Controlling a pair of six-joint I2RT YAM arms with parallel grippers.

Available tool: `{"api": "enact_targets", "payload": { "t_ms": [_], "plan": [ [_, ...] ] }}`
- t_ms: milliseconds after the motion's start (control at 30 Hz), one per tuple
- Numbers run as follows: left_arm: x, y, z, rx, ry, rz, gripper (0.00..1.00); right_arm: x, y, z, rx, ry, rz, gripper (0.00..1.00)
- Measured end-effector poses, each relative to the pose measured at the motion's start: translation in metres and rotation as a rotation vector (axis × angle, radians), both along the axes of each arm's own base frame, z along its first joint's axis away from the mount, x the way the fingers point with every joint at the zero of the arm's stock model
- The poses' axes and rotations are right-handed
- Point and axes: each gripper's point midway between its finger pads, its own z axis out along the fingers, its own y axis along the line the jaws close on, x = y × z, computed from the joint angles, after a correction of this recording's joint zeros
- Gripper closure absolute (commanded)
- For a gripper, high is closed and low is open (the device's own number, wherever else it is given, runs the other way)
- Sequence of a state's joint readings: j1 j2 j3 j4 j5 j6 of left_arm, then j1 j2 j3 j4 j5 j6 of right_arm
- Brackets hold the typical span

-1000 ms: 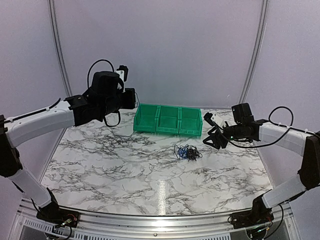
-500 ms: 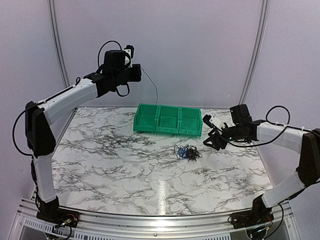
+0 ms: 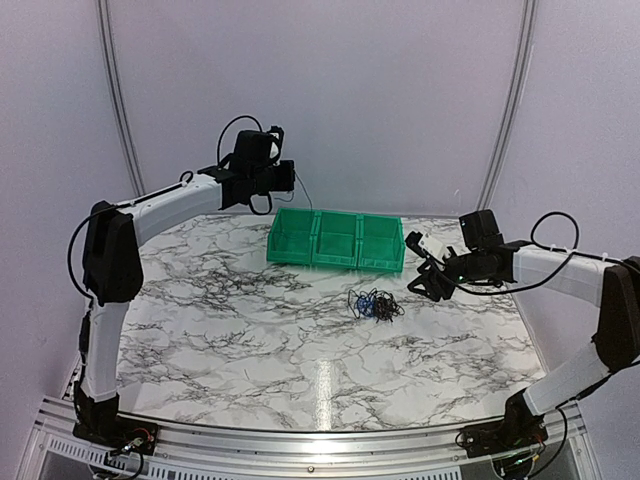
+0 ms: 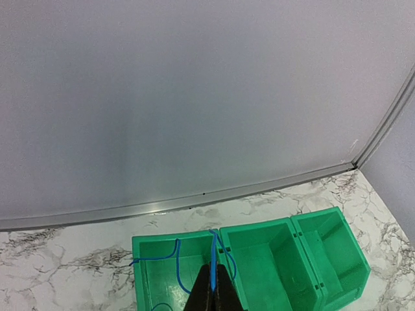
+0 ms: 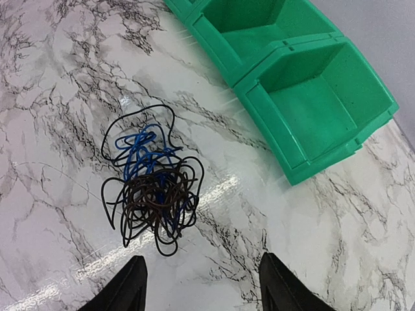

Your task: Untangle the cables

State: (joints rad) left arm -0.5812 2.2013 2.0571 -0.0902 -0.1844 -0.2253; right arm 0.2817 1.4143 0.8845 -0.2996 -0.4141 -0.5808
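A knotted clump of thin black and blue cables [image 3: 375,303] lies on the marble table in front of the green bins; it also shows in the right wrist view [image 5: 152,188]. My right gripper [image 3: 425,276] is open and empty just right of the clump, its fingers [image 5: 130,288] apart with the clump just beyond them. My left gripper [image 3: 286,178] is raised above the leftmost bin. In the left wrist view it [image 4: 213,288] is shut on a separate blue cable [image 4: 176,259], which hangs down and loops into and over that bin.
A green tray of three open bins [image 3: 335,258] stands at the back middle of the table, seen from above in the left wrist view [image 4: 259,228] and at the top right of the right wrist view [image 5: 311,97]. A wall rises behind it.
My left arm has swung right and come down over the leftmost bin, carrying the blue cable. The right arm and the clump have barely moved.
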Motion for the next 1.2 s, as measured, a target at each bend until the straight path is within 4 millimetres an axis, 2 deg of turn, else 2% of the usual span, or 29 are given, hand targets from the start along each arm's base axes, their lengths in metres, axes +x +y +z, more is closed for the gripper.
{"api": "enact_targets", "payload": {
  "t_ms": [267,533,667,1200],
  "plan": [
    [-0.004,-0.009,-0.030,-0.057,0.088,-0.032,1.00,0.000,0.000,-0.002,-0.007,0.000,0.005,0.41],
    [-0.001,-0.019,-0.097,-0.089,0.227,-0.038,1.00,0.000,-0.001,-0.006,-0.017,0.004,0.010,0.41],
    [-0.002,-0.024,-0.122,-0.112,0.284,-0.044,1.00,0.001,-0.001,-0.009,-0.021,0.009,0.012,0.41],
    [-0.008,-0.031,-0.152,-0.146,0.363,-0.060,1.00,0.001,-0.002,-0.020,-0.041,0.032,0.015,0.41]
  ]
}}
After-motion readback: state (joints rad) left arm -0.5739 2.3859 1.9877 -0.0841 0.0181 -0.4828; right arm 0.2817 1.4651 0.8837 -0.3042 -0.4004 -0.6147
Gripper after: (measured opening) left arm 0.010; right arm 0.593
